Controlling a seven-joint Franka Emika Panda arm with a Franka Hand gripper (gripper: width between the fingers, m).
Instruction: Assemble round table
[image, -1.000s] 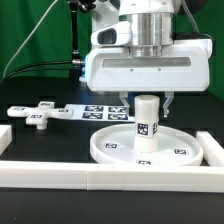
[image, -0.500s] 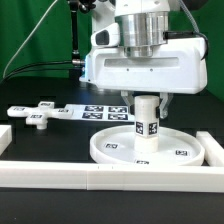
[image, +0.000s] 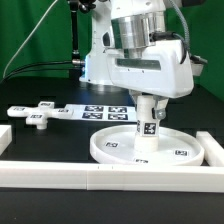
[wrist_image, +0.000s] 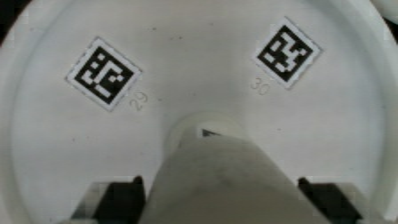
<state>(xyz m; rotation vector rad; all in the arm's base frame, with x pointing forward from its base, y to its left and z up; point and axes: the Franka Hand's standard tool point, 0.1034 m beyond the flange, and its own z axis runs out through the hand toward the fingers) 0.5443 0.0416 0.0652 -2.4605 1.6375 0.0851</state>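
White plastic leg (image: 146, 125) standing at the centre of the rimmed round disc (image: 105, 150), lower right of the exterior view. Black-and-white square tags (image: 143, 128) on leg, disc, cross-shaped foot (image: 35, 114) at middle left, and marker board (image: 100, 112); patterns too small to read. Gripper (image: 148, 103) straddling the leg's top, clamped on it. Black tabletop (image: 50, 140), white border rails (image: 100, 178) in front, green curtain (image: 30, 40) behind.

exterior view: I lose the top of the short white cylindrical plastic leg (image: 147, 125) under the gripper (image: 147, 104) housing, but it is clamped | flat white marker board (image: 100, 111) partly behind both | wrist view: large white rimmed round plastic disc (wrist_image: 196, 100) cropped all round | leg blurred | dark fingers (wrist_image: 121, 203) cut off at the edge
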